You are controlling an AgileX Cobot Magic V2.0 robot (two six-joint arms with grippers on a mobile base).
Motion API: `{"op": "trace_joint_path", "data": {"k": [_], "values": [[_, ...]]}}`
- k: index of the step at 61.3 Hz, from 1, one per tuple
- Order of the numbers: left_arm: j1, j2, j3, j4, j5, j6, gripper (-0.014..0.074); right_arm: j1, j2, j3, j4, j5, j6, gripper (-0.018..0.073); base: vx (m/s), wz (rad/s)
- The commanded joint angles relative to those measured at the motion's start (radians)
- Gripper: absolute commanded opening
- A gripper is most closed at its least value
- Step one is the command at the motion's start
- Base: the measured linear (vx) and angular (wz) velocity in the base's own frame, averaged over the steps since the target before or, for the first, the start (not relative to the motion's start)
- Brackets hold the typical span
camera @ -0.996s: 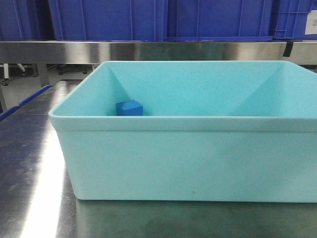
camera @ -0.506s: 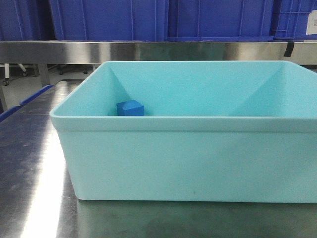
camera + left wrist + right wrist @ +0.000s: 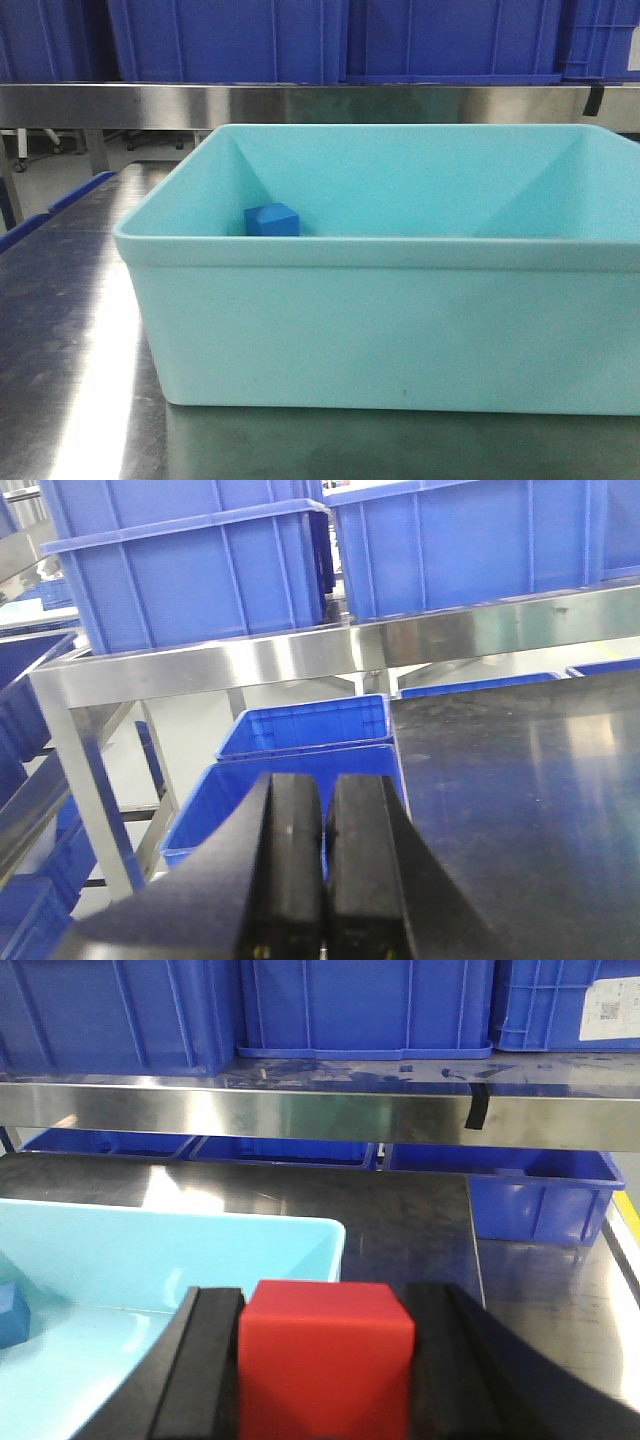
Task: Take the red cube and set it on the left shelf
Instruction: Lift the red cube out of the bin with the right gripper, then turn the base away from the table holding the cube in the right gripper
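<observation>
The red cube (image 3: 325, 1355) is sitting between the jaws of the right gripper (image 3: 328, 1375), which are clamping it on both flanks; its top face is showing level. The black fingers (image 3: 210, 1360) are pressing its left and right sides. The cube is hanging above the right end of the teal bin (image 3: 250, 1228), near the bin's right rim and not inside the walls. Its lower edge is running off the bottom of the right wrist view, so what lies directly beneath it cannot be told.

A blue cube (image 3: 272, 220) is lying inside the bin by the rear left corner. The near wall is hiding the bin floor in the front view.

The bin is standing on the steel desk (image 3: 60, 330). Bare desk is lying open to the right of the bin and behind it.

Beyond the desk, the left shelf (image 3: 200, 670) is running as a steel rail with blue crates (image 3: 190, 570) standing on it. More blue crates (image 3: 300, 725) are sitting below rail level.

The left gripper (image 3: 325, 870) is holding its jaws together with nothing between them, off the desk's left edge above the lower crates. Neither gripper is showing in the front view.
</observation>
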Motion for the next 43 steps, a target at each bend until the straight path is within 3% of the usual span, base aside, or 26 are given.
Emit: {"op": "trace_joint_path", "data": {"k": [1,43], "values": [[-0.005,0.007,0.022,-0.005,-0.091,0.001,0.0106,-0.006,0.0,-0.029,-0.012,-0.096,-0.004,0.0058,0.0,0.0],[-0.005,0.007,0.022,-0.005,-0.091,0.001,0.0106,-0.006,0.0,-0.029,-0.012,-0.096,-0.004,0.0058,-0.01,0.0]]}}
